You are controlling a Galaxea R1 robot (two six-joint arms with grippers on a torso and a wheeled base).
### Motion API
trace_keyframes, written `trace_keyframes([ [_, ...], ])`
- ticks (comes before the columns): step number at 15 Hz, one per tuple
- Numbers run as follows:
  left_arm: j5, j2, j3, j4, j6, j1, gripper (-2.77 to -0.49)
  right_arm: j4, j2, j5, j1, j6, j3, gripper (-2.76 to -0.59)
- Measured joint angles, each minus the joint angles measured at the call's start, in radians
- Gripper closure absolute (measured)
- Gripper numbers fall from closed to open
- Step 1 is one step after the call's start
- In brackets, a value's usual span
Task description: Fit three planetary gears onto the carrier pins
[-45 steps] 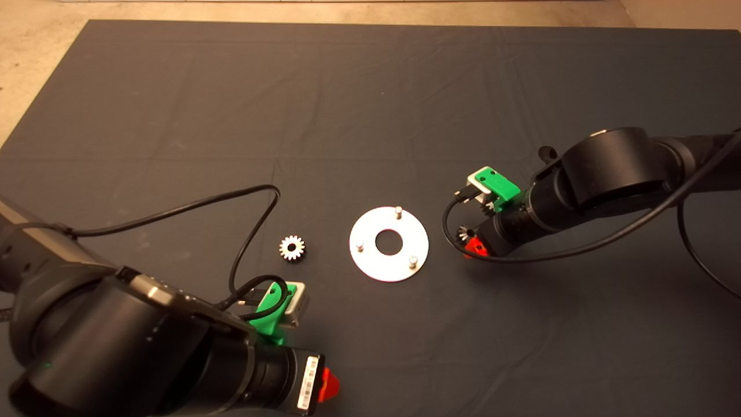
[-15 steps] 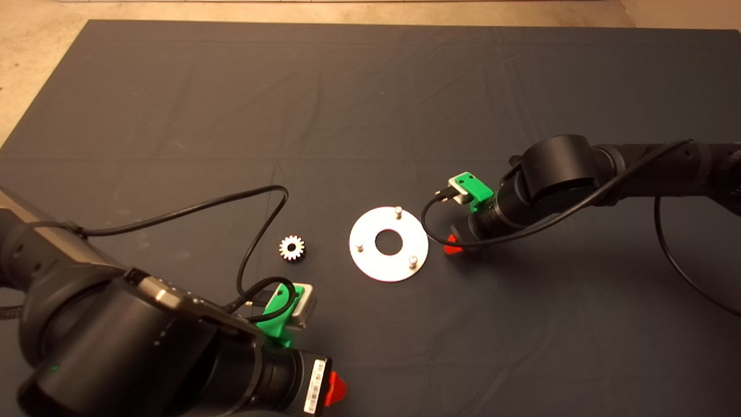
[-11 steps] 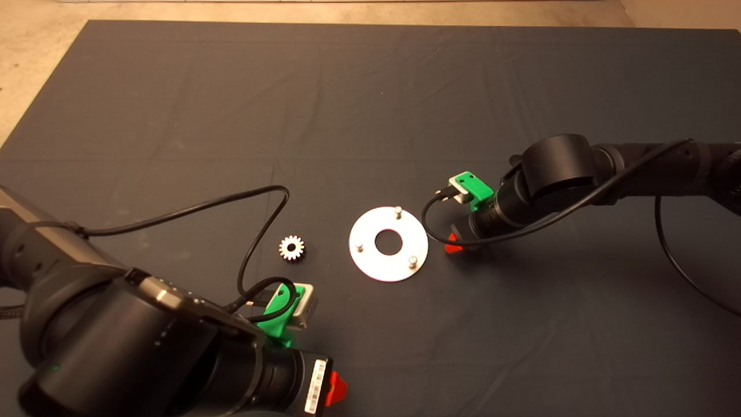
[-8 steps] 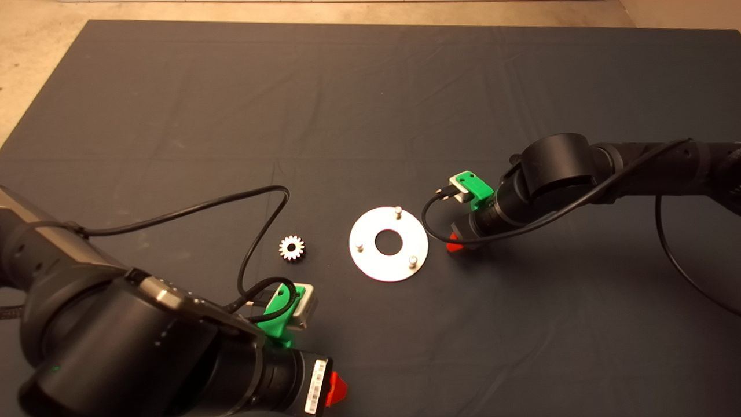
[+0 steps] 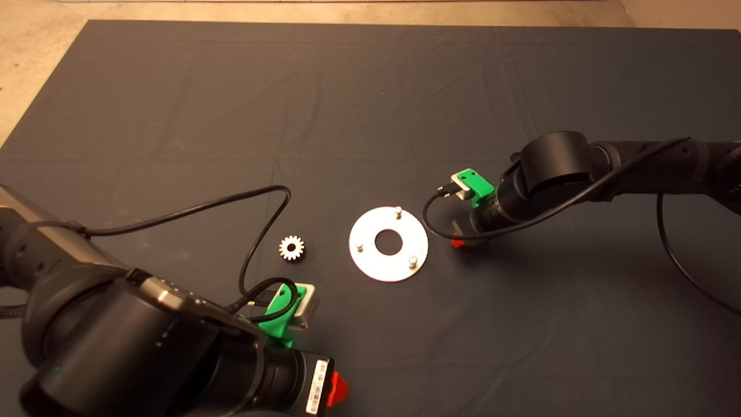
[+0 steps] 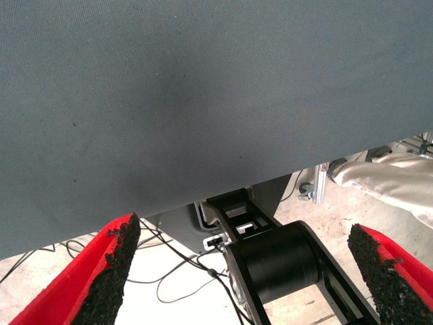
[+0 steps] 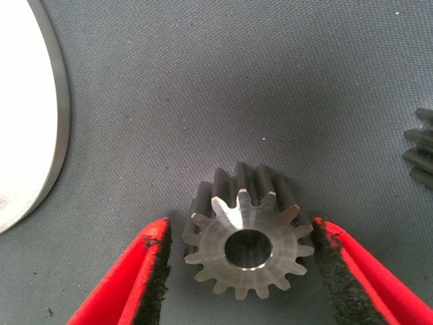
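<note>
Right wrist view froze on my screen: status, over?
Right claw open, straddling a planetary gear flat on the mat. Left claw open, parked at the mat edge. Carrier pins bare. Nothing in the way.

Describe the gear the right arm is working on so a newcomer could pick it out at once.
Start at the round silver plate in the middle of the dark mat; the right end effector is down on the mat just beside its rim. Between its open red fingers lies a small steel gear, flat, bore up. Unlike the gear across the plate, it is flanked by fingers.
</note>
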Motion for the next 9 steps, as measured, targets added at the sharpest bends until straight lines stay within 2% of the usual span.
trace_keyframes([
  [4,0.000,0.000,0.000,0.000,0.000,0.000,-2.19,0.000,-0.003,0.000,0.000,-0.001,0.000,-1.22],
  [7,0.000,0.008,0.000,0.001,0.000,0.000,-2.19,0.000,-0.005,0.001,0.000,-0.002,0.000,-1.22],
  [9,0.000,0.009,0.000,0.003,0.000,0.000,-2.19,0.000,-0.005,0.001,0.000,-0.003,0.000,-1.15],
])
